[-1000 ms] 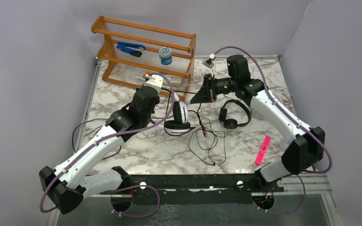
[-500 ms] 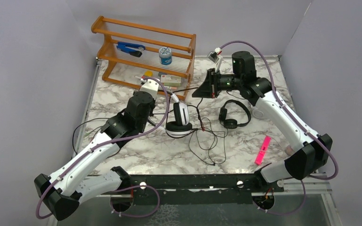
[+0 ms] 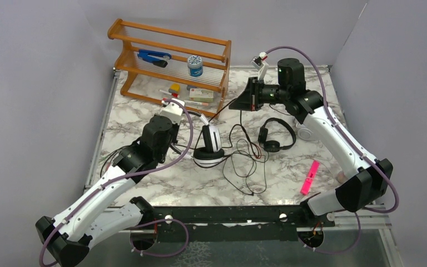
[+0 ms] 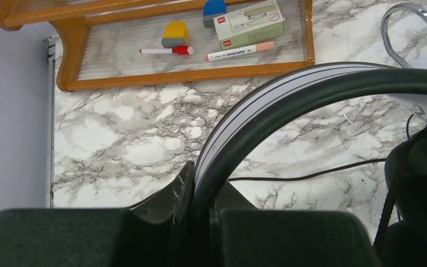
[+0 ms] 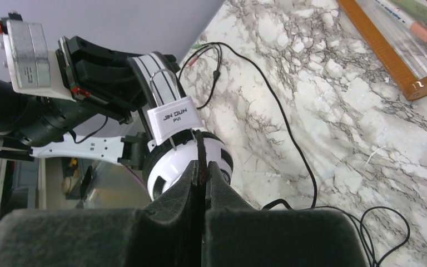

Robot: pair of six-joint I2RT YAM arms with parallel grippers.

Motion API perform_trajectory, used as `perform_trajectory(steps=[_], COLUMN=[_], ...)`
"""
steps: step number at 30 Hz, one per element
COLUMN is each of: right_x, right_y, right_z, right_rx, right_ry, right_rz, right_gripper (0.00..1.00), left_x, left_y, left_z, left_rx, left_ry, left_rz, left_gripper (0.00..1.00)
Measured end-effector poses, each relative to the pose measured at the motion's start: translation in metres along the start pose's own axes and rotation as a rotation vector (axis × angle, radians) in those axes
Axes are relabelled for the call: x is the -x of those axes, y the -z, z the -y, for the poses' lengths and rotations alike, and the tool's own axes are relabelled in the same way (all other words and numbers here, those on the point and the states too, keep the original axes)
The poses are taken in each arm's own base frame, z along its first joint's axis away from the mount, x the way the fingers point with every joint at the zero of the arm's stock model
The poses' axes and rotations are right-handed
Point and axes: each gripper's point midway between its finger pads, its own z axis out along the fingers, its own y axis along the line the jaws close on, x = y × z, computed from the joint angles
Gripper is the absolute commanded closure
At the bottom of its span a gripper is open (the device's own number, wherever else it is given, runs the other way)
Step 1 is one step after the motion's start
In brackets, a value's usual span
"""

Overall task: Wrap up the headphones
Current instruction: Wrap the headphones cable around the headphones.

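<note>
Though both arms are engaged, the wrapping looks barely begun. Just in front of the rack's (image 3: 169,61) right end hangs the white-and-black headset (image 3: 210,146), its ear cups in the air and its headband (image 4: 289,94) clamped in the left gripper (image 4: 200,192). Right of the rack, the right gripper (image 5: 203,183) is pressed together on the cord (image 5: 200,153), holding a stretch of it up. Part of the cord shows around the headset. Most of it lies in loose loops on the side away from the rack.

Farther right of the rack the black headset (image 3: 276,135) lies untouched, so I judge two more remain after this one. The white headset (image 3: 304,134) beside it is mostly hidden by the right arm (image 3: 333,139). Which loop belongs to which headset is hard to tell.
</note>
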Motion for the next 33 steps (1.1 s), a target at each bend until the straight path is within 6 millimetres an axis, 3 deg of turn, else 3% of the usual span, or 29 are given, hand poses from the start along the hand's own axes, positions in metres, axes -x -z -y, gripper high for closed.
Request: perform_trajectory(steps=[9, 17, 27, 33], right_x=[0.003, -0.003, -0.032, -0.058], right_y=[-0.003, 0.000, -0.028, -0.050], right_z=[0.005, -0.028, -0.089, -0.100], right_rx=[0.016, 0.161, 0.330, 0.349], right_ry=[-0.051, -0.022, -0.009, -0.046], right_rz=[-0.002, -0.060, -0.145, -0.165], right_gripper=[0.99, 0.99, 0.94, 0.82], left_x=[-0.005, -0.013, 0.012, 0.022], left_y=[-0.003, -0.026, -0.042, -0.043], left_z=[0.001, -0.011, -0.018, -0.021], left_rx=[-0.004, 0.173, 0.298, 0.330], left_ry=[-0.011, 0.045, 0.114, 0.152], left_rz=[-0.008, -0.085, -0.097, -0.084], left_gripper=[1.00, 1.00, 1.00, 1.00])
